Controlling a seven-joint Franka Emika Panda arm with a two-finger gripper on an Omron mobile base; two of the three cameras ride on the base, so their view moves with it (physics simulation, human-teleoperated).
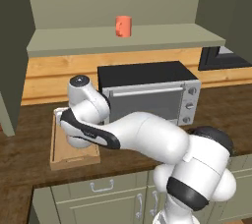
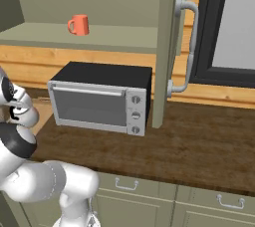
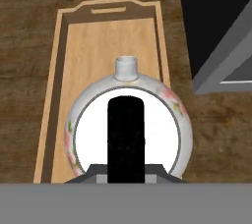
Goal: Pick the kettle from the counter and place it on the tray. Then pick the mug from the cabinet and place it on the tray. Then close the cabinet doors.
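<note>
In the hand view I look straight down on the white kettle (image 3: 162,129), which has a faint floral pattern and a spout pointing up the picture. Its black handle (image 3: 126,134) runs into my gripper (image 3: 126,173), which is shut on it. The kettle is over the light-wood tray (image 3: 98,41); whether it rests on the tray I cannot tell. From the left base view the arm bends down over the tray (image 1: 74,158) on the counter (image 1: 29,154). The orange-red mug (image 1: 123,25) (image 2: 78,24) stands on the shelf of the open cabinet (image 1: 123,41).
A black and silver microwave (image 1: 147,95) (image 2: 99,99) sits right beside the tray. An open cabinet door (image 2: 167,47) with a silver handle stands out past the microwave, and another door (image 1: 12,70) hangs at the left. A dark window frame (image 2: 209,27) is at the right.
</note>
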